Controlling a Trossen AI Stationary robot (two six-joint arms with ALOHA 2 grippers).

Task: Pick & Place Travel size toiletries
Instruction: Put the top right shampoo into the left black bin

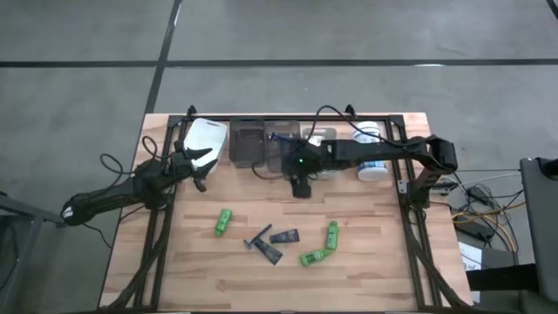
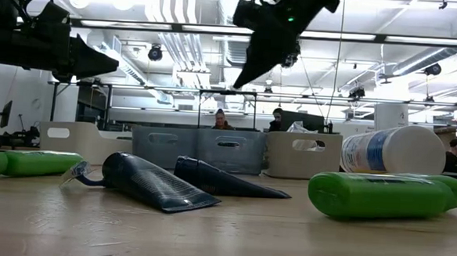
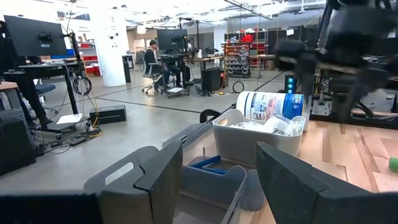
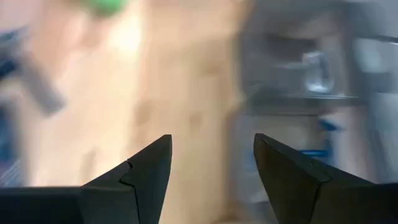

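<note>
Nearest you in the low view lie a green bottle [image 2: 385, 196] and two dark tubes [image 2: 151, 183], flat on the table [image 1: 366, 279]. From above, your toiletries sit in a loose cluster toward the table's front-middle: one bottle [image 1: 223, 221] alone on the left side, two bottles [image 1: 332, 233] [image 1: 312, 258] near each other on the right side, and between them the dark tubes [image 1: 284, 236] and a razor [image 1: 258, 238], close together. Behind them, along the back edge, you have a row of bins: a white one [image 1: 207, 139], a dark one [image 1: 247, 145], a clear one [image 1: 283, 144] and another white one [image 1: 349, 144], with the white tub [image 1: 373, 168] on its side near the back right corner. Your right gripper [image 1: 301, 187] hangs above bare wood just in front of the clear bin, jaws spread wide and holding nothing. Your left gripper [image 1: 200, 173] is raised by the white bin near the back left corner, jaws likewise wide apart and empty.
</note>
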